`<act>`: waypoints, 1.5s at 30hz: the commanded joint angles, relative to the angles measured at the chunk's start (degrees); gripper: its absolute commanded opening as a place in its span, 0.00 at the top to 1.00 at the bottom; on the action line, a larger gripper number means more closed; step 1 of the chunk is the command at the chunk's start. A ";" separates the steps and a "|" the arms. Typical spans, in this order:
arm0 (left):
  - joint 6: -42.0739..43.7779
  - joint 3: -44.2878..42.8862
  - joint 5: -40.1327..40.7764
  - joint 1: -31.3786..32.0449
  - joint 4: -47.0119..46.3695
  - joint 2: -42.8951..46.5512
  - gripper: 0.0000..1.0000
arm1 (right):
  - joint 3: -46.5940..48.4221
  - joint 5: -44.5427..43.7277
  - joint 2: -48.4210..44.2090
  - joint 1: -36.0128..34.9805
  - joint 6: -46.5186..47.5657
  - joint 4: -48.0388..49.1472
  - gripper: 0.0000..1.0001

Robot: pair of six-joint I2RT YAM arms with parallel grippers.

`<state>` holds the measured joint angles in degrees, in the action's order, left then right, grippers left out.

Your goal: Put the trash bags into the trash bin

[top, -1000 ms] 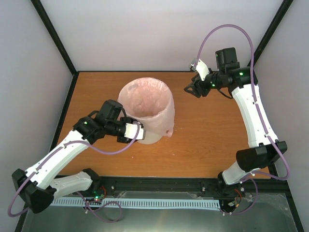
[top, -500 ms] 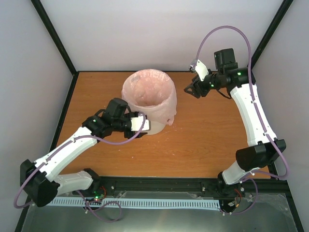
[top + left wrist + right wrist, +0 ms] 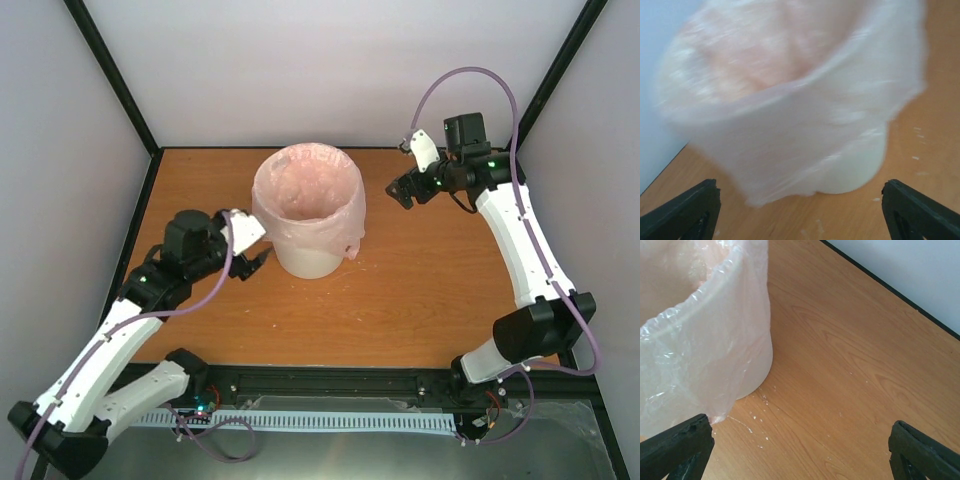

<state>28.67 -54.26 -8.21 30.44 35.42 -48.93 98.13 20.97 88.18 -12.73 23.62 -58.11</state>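
The white trash bin (image 3: pixel 312 262) stands upright at the middle of the table. The pale pink trash bag (image 3: pixel 305 195) lines it, its edge folded down over the rim and hanging outside. My left gripper (image 3: pixel 255 263) sits just left of the bin's lower wall, open and holding nothing. In the blurred left wrist view the bag (image 3: pixel 790 100) and the bin (image 3: pixel 855 165) fill the frame ahead of the open gripper (image 3: pixel 802 212). My right gripper (image 3: pixel 400 190) hovers right of the bin, open and apart from it. Its wrist view shows the bag (image 3: pixel 695 340), the bin wall (image 3: pixel 760 367) and the empty gripper (image 3: pixel 800 450).
The wooden table (image 3: pixel 430 290) is boxed in by pale walls and black corner posts (image 3: pixel 110 75). Small white specks (image 3: pixel 752 415) lie on the wood beside the bin's base. A purple cable loops above the right arm (image 3: pixel 510 230).
My left gripper has come off the bin's front, drawn back to the left and opened wide. The bin shifted slightly toward the back. My right gripper opened wider and barely moved.
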 commanded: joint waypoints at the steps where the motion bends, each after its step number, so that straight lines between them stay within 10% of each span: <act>1: -12.53 2.54 6.72 -7.34 -5.31 2.02 0.09 | -1.85 -1.21 -3.16 1.15 -4.27 3.32 0.05; 11: -29.61 3.34 1.18 -23.98 -9.51 -1.98 0.08 | -4.35 -1.48 -6.40 3.58 -10.03 5.51 0.05; 18: -31.92 -13.38 -5.94 -32.00 -10.24 -14.08 0.10 | 0.84 -11.37 -5.76 3.68 -15.27 8.12 0.06; 45: -25.93 -11.78 -5.18 -38.17 -15.38 -11.76 0.01 | 1.69 -19.03 -6.25 3.66 -20.76 10.78 0.07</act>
<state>4.29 -66.19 -13.50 -7.03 21.91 -61.71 99.85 2.37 84.68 -9.30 2.31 -48.14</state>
